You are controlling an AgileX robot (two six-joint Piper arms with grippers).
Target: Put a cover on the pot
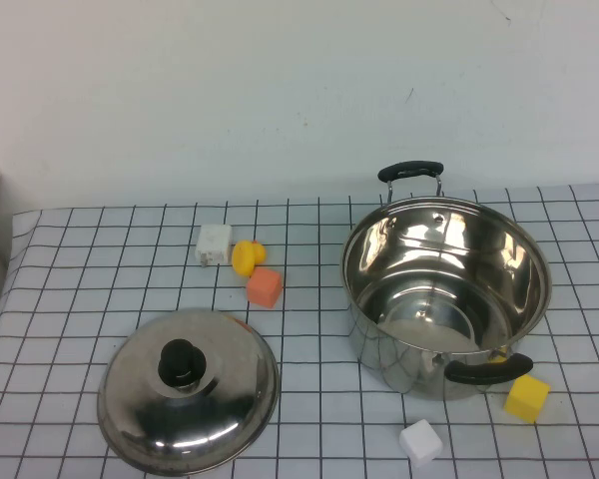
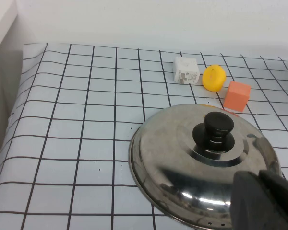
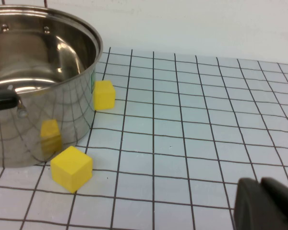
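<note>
The large shiny steel pot (image 1: 445, 299) stands open, well apart from the domed steel lid (image 1: 188, 390), which may slip from either tool (image 2: 264, 201) (image 3: 266, 203), whose grip I cannot tell.

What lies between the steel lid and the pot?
High view: bare checked cloth; neither tool is in view.

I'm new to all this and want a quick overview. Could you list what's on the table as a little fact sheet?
pot: open, empty, on robot's right
lid: flat on table, left of pot, knob up
left gripper: beside lid, not holding it
right gripper: over cloth near pot
small blocks: orange block behind lid; yellow block by pot
</note>
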